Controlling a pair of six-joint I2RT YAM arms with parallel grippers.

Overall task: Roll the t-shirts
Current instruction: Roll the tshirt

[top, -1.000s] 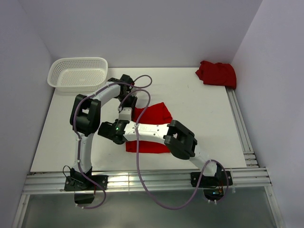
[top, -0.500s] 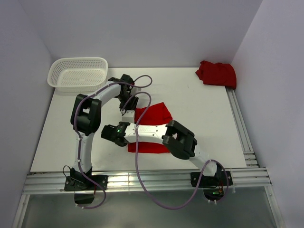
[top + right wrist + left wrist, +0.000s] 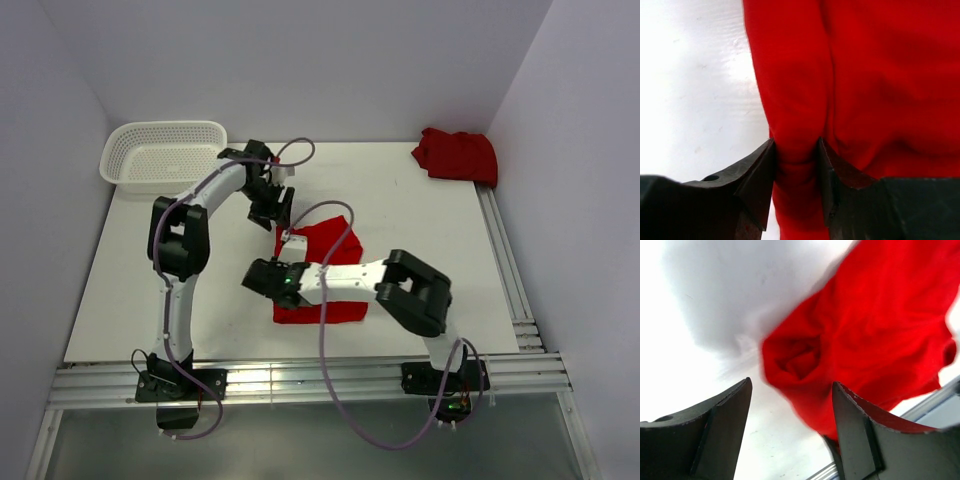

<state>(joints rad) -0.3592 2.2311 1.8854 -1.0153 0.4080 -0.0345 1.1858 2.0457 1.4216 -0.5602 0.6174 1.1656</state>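
One red t-shirt (image 3: 330,265) lies in the middle of the table, its left edge rolled into a thick fold. My right gripper (image 3: 264,278) is at that left edge. In the right wrist view the right gripper (image 3: 796,155) is shut on the rolled fold of the t-shirt (image 3: 875,75). My left gripper (image 3: 275,215) hangs over the shirt's far left corner. In the left wrist view the left gripper (image 3: 790,405) is open with nothing in it, and the t-shirt's (image 3: 880,325) rolled end shows beyond it. A second red t-shirt (image 3: 457,155) lies crumpled at the back right.
A white mesh basket (image 3: 165,155) stands at the back left corner. Metal rails run along the table's near edge (image 3: 300,380) and right edge (image 3: 505,260). Purple cables loop from both arms over the shirt.
My left gripper has opened and drawn back toward the far side, off the shirt. The right arm has shifted to the right and its jaws have narrowed on the rolled edge.
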